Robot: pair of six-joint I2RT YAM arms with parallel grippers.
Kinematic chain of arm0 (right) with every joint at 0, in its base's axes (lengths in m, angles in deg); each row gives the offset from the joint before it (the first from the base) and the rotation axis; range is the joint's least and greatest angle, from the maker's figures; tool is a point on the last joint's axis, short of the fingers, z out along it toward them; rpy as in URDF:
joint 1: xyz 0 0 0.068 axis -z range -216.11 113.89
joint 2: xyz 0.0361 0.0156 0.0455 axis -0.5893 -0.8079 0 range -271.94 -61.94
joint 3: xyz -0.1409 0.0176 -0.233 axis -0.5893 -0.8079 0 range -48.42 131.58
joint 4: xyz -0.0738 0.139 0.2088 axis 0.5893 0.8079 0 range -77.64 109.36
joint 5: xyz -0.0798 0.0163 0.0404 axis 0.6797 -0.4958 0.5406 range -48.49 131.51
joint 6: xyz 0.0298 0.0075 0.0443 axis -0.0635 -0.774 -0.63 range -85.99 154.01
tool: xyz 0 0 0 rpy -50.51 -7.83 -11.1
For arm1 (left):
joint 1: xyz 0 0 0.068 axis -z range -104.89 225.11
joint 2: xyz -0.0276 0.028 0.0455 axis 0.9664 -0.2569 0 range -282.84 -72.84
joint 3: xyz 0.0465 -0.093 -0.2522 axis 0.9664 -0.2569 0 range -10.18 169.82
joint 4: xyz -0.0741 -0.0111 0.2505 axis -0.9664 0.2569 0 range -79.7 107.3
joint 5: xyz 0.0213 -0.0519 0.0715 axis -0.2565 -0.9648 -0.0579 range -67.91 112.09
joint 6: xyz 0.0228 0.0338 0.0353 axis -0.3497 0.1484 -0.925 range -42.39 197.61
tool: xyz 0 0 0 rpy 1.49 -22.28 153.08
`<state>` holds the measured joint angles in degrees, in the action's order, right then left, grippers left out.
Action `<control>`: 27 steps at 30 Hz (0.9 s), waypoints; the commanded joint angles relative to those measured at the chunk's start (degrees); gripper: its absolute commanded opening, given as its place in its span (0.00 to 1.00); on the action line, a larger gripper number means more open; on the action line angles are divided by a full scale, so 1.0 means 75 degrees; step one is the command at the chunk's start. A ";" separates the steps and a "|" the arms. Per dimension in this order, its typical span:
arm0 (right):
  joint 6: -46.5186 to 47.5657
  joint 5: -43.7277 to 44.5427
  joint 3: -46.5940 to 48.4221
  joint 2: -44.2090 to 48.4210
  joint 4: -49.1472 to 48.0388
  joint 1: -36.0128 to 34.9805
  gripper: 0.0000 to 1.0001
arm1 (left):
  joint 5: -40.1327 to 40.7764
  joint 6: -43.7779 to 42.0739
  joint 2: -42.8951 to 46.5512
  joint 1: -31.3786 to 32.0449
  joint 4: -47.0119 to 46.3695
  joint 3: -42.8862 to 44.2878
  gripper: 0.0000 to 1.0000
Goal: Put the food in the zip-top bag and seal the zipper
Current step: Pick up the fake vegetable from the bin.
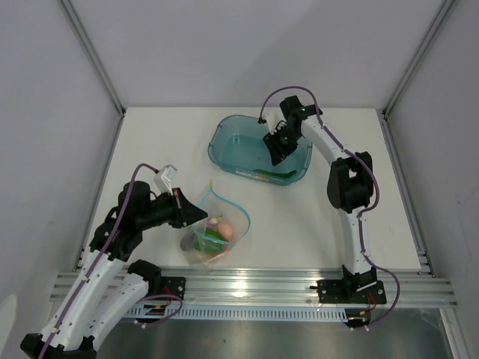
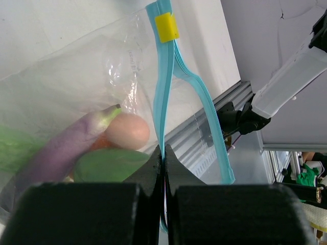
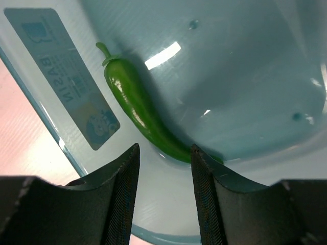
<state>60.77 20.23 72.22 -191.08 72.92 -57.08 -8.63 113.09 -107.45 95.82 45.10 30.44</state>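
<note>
The left pincer is clamped shut on the zipper. It holds the bag on the bench, nearer the arm bases than the tub and to its left. An eggplant, an egg and 2 green pieces lie in the bag. Inside the tub, the right pincer stands open, astride the tail of 1 dark green chili.

Left claw pinched shut, arm held up — right claw part-open, apparently angled downward.

Right hand part-open over dark green long pepper lying in teal tub.
</note>
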 commanded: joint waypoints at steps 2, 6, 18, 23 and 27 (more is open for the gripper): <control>0.0299 -0.0327 -0.0194 -0.0242 0.0164 -0.0192 0.46 | -0.0193 -0.0056 0.0009 -0.0043 -0.0212 0.0045 0.01; 0.0322 -0.0351 -0.0592 -0.0184 -0.0069 -0.0286 0.46 | -0.0146 -0.0044 0.0056 -0.0043 -0.0188 0.0033 0.00; 0.0299 0.0270 -0.1144 -0.0289 -0.0573 -0.0543 0.48 | -0.0158 0.0015 0.0091 -0.0054 -0.0188 -0.0002 0.01; 0.0252 0.0587 -0.1319 -0.0383 -0.0633 -0.0555 0.50 | -0.0170 0.0038 0.0080 -0.0043 -0.0223 -0.0026 0.01; 0.0158 0.1172 -0.1542 -0.0429 -0.0996 -0.0626 0.55 | -0.0181 0.0062 0.0056 -0.0043 -0.0246 -0.0084 0.00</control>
<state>62.06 25.15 61.42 -192.72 67.59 -61.19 -8.65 113.18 -107.30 95.82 45.06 30.31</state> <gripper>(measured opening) 0.540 0.004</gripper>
